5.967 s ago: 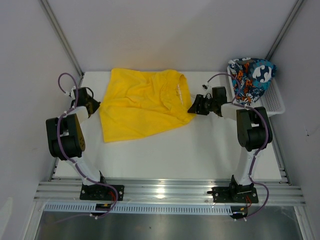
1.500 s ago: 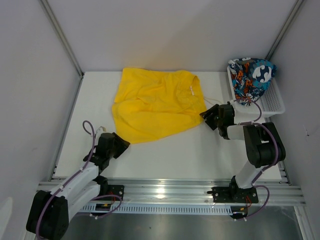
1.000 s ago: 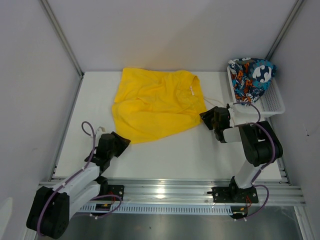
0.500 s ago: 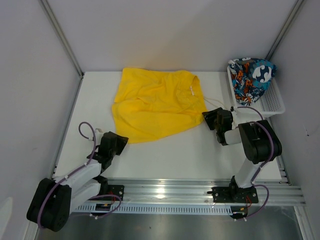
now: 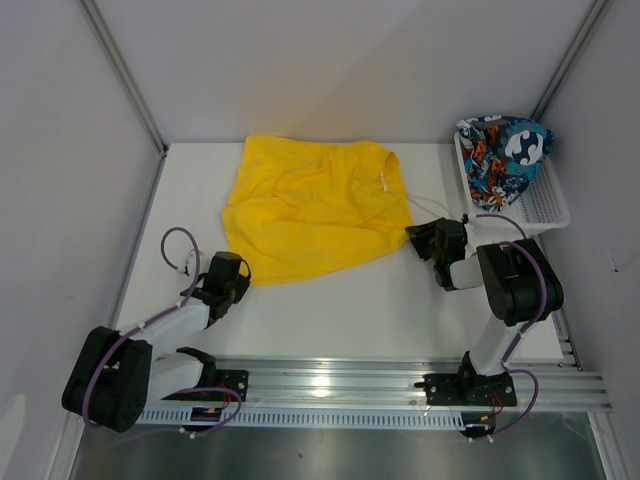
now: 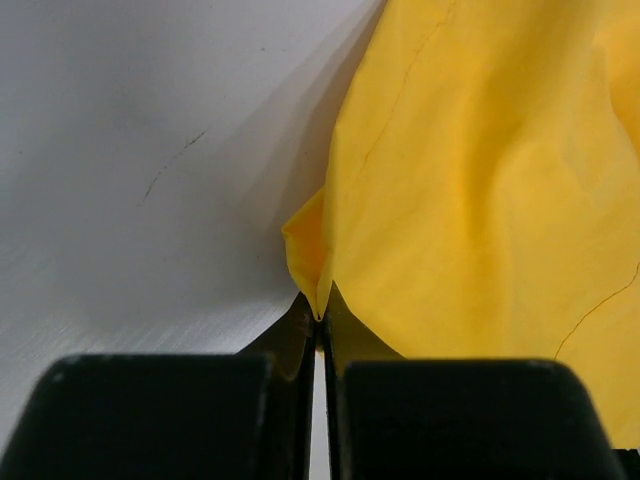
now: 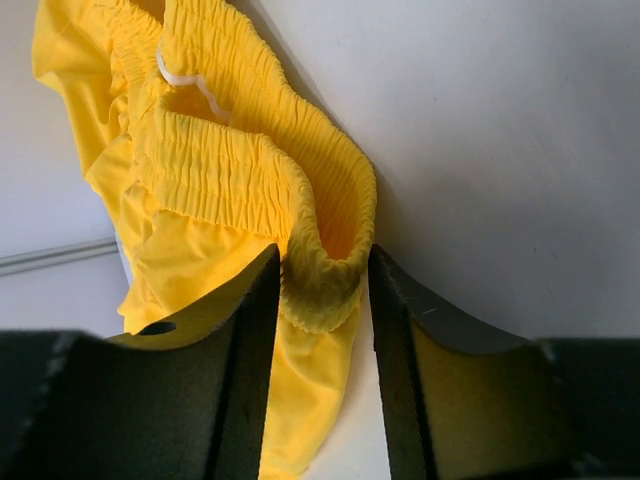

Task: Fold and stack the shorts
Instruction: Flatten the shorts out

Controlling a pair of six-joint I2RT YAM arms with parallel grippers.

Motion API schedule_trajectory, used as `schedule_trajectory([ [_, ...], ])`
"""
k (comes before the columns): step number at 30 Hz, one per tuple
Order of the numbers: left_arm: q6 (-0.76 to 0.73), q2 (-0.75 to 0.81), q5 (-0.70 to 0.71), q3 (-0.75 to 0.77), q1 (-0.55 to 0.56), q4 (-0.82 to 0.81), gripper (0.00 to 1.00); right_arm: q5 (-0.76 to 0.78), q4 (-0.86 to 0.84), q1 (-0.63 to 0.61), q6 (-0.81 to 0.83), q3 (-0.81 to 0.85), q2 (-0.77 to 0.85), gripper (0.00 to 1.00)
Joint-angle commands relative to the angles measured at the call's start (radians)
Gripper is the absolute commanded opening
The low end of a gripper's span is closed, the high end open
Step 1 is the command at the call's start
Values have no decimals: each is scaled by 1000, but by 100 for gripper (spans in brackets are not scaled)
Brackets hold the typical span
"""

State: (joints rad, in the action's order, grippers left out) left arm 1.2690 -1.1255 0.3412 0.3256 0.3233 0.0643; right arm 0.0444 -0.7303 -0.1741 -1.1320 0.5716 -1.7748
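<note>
The yellow shorts (image 5: 310,215) lie spread and rumpled on the white table, waistband to the right, with a white drawstring (image 5: 383,180). My left gripper (image 5: 238,272) is at their near-left corner; in the left wrist view (image 6: 320,320) it is shut on a pinch of the yellow hem (image 6: 310,260). My right gripper (image 5: 418,238) is at the waistband's right end; in the right wrist view (image 7: 322,290) its jaws stand apart around the unsqueezed elastic loop (image 7: 330,230). The printed shorts (image 5: 503,150) sit bunched in the basket.
The white mesh basket (image 5: 545,205) stands at the back right against the wall, just behind my right arm. Enclosure walls close in the table on the left, back and right. An aluminium rail runs along the near edge.
My left gripper has moved up to the shorts' near-left corner and closed on it. My right gripper has edged slightly right at the waistband. The shorts have stayed put over the last second.
</note>
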Motion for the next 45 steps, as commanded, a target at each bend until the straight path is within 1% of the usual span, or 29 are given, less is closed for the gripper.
schedule_trajectory([
  [1,-40,16,41,43,5,40,0,11,-9,4,5,8,-12,36],
  [2,-42,26,36,41,5,37,0,11,-1,2,6,10,-14,25],
  [4,-49,36,33,38,5,32,0,8,11,-1,20,20,-12,14],
  [5,-53,42,33,39,5,34,0,8,12,1,21,19,-12,3],
  [6,-57,56,35,39,5,40,0,8,11,1,23,17,-9,0],
  [10,-123,111,65,101,5,113,0,40,66,-4,43,7,55,0],
  [12,-151,162,111,154,3,216,0,101,171,-16,61,8,110,0],
  [13,-181,179,123,197,0,251,0,130,283,-24,75,10,183,0],
  [14,-200,197,133,220,0,288,0,215,355,-34,74,10,227,0],
  [15,-218,216,148,242,-1,360,0,260,441,-44,58,10,273,0],
  [16,-249,254,153,310,-1,393,0,293,518,-51,37,8,319,0],
  [17,-263,275,156,331,-1,422,0,326,642,-51,5,-2,407,0],
  [19,-310,341,156,404,-1,474,0,356,786,-70,-34,-10,533,0],
  [23,-387,382,128,510,-1,520,0,364,908,-102,-48,-9,640,0],
  [25,-418,353,102,596,-1,552,0,347,992,-107,-32,49,637,0],
  [26,-430,339,98,642,-1,558,0,347,1015,-111,12,80,621,0],
  [28,-457,308,104,725,-1,578,0,400,1139,-128,15,213,608,0],
  [29,-470,279,104,754,-3,595,0,417,1163,-149,29,262,604,0],
  [30,-490,262,101,848,-4,603,0,437,1193,-160,46,316,595,0],
  [31,-499,245,90,883,-15,612,0,471,1259,-171,49,430,588,0],
  [32,-510,201,78,920,-24,627,0,476,1275,-182,64,486,578,0],
  [33,-531,176,58,1032,-38,635,0,474,1295,-183,83,540,557,0],
  [35,-554,97,-14,1152,-90,658,0,457,1299,-183,107,684,528,0],
  [36,-559,67,-46,1235,-146,664,0,457,1331,-182,115,739,484,0],
  [37,-566,38,-82,1275,-176,669,0,439,1353,-180,118,855,459,0],
  [39,-574,-50,-175,1448,-246,698,0,402,1402,-177,135,974,386,0],
  [40,-580,-78,-206,1489,-265,713,0,378,1427,-179,135,1085,368,0],
  [42,-592,-129,-251,1655,-291,776,0,379,1473,-201,139,1163,350,0],
  [45,-619,-102,-237,1741,-294,792,0,445,1455,-263,143,1170,400,0],
])
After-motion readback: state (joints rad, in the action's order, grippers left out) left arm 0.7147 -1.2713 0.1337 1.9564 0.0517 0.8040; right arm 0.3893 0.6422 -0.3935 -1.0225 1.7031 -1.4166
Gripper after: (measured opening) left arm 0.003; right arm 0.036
